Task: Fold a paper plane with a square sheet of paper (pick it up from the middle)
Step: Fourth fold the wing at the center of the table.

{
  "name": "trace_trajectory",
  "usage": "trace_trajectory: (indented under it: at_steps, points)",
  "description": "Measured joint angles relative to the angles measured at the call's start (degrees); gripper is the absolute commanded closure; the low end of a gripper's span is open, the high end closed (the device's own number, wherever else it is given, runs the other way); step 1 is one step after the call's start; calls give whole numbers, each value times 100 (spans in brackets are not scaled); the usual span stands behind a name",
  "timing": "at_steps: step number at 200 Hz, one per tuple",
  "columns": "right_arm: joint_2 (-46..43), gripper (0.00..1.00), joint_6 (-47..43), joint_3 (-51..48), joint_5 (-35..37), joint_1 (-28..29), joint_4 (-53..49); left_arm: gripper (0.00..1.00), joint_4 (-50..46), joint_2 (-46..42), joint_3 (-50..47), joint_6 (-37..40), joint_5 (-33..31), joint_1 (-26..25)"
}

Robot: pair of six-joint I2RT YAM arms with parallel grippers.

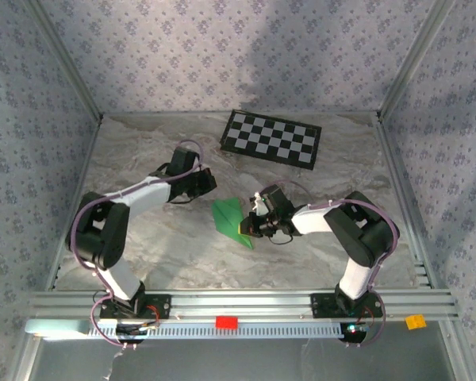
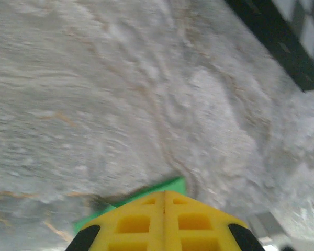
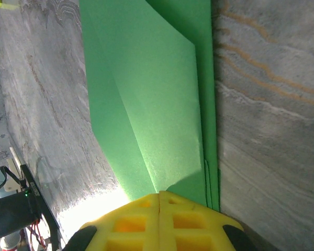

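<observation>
The half-folded paper (image 1: 228, 219) lies mid-frame on the desk (image 1: 159, 258), its long axis running upper left to lower right. The right claw (image 1: 256, 222) is clenched at the paper's right edge and is the nearer one. From its wrist, the folds stretch straight ahead. The left claw (image 1: 209, 184) is also clenched and hangs just upper left. Whether either pinches paper cannot be told.

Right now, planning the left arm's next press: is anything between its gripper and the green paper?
Nothing visible: the left gripper sits at the edge of the green paper; the checkerboard lies well behind.
</observation>
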Motion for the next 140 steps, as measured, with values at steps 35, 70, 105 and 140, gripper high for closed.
trace_trajectory:
  at_steps: [35, 70, 105, 140]
  points:
    - [0, 100, 0, 4, -24, -13, -35, 98, 219, -35, -317, -87, 111, -573]
    - [0, 100, 0, 28, -42, -24, -94, 99, 326, 313, -490, -166, 181, -848]
    - [-24, 100, -2, 42, -39, -24, -149, 100, 417, 518, -678, -195, 129, -901]
    - [-155, 99, -50, 48, 15, -7, -404, 100, 496, 651, -684, -184, 107, -914]
